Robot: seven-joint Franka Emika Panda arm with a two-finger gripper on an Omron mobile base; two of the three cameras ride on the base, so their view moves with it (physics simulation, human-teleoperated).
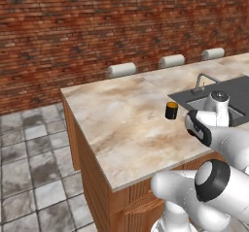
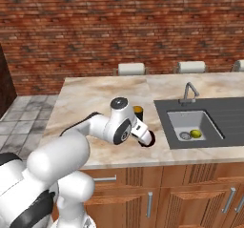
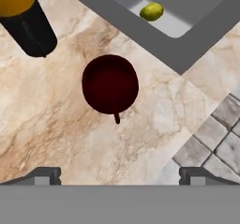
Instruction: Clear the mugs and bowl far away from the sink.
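A dark red mug stands on the marble counter, its handle pointing toward the hand view's bottom. My gripper hangs above it, open, with its two fingertips far apart and nothing between them. The black mug with the yellow-orange inside stands upright a little beyond, also seen as the black mug and, half behind my arm, the black mug. The sink with its tap lies just right of both mugs. The bowl is out of view.
A small yellow-green round thing lies in the basin. A wide stretch of bare counter runs left of the mugs, away from the sink. White stools stand along the far edge. The counter's front edge and the tiled floor are close by.
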